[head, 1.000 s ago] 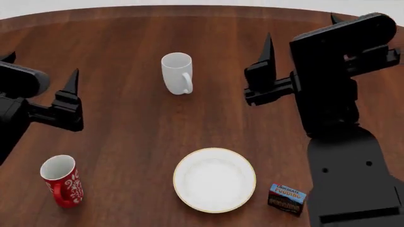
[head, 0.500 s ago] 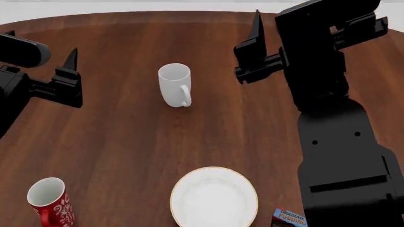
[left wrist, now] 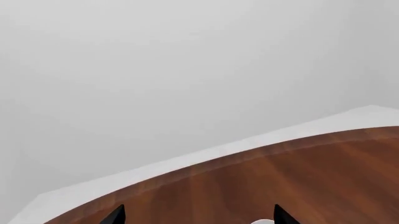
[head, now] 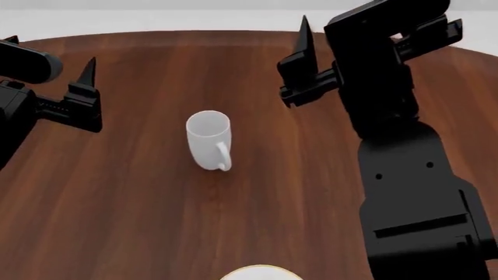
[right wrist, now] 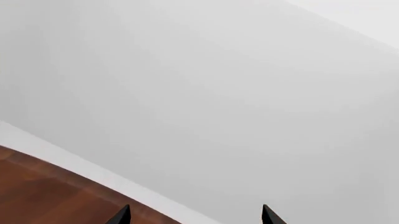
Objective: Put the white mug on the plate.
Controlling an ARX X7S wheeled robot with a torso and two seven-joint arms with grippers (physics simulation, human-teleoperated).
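Both claws stand wide apart and hold nothing. In the right wrist view the right claw (right wrist: pixel 194 215) shows only as two black fingertips (right wrist: pixel 122 215) spread far from each other, with bare pale backdrop and a corner of the wooden table (right wrist: pixel 37 196) between them. The left wrist view gives the same picture for the left claw (left wrist: pixel 196 215): two dark tips set well apart over the table's far edge, nothing pinched between them, and a small sliver of white just beside one tip, too little to name. From the head view the right arm (head: pixel 404 175) rises as a thick black column from the near right of the table, its wrist bent so that the claw's pointed finger (head: pixel 302 35) stands upright above the far part of the table, well apart from the white mug (head: pixel 209 140). The left arm reaches in from the left edge, its claw also carrying an upright pointed finger, clear of the mug. The white mug stands upright on the table between the two arms, mouth open upward, loop handle turned toward the robot, touched by neither claw. The plate (head: pixel 257 273) is only a thin pale arc at the near edge of the head view, well apart from the mug.
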